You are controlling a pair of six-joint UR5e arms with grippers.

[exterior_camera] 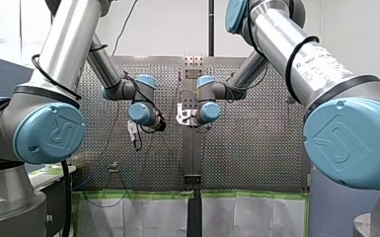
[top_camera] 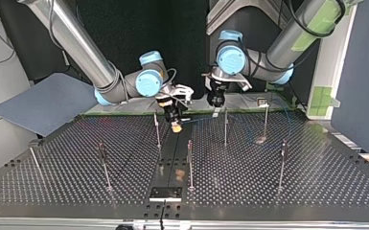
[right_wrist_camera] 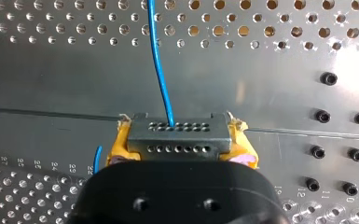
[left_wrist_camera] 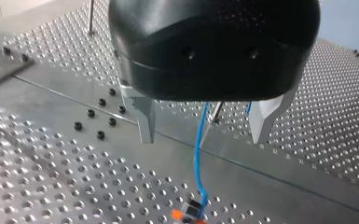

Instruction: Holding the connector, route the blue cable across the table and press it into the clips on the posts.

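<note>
In the right wrist view my right gripper (right_wrist_camera: 179, 130) has its yellow pads (right_wrist_camera: 117, 147) shut on a grey connector (right_wrist_camera: 177, 142) with rows of small holes. The blue cable (right_wrist_camera: 161, 70) leaves the connector's top and runs ahead over the perforated table. The left wrist view shows my left gripper (left_wrist_camera: 204, 140) open, its metal fingers (left_wrist_camera: 145, 123) wide apart. There the cable (left_wrist_camera: 198, 158) hangs between them, touching neither, down to the connector (left_wrist_camera: 192, 211). In the top view my right gripper (top_camera: 175, 125) hangs low near the table's middle, and my left gripper (top_camera: 215, 101) is beside it, slightly higher.
Several thin upright posts stand on the table in the top view, the nearest (top_camera: 157, 129) beside my right gripper and another (top_camera: 225, 127) under my left. A dark plate (top_camera: 166, 193) lies at the near edge. Black bolt heads (right_wrist_camera: 321, 115) dot the centre strip.
</note>
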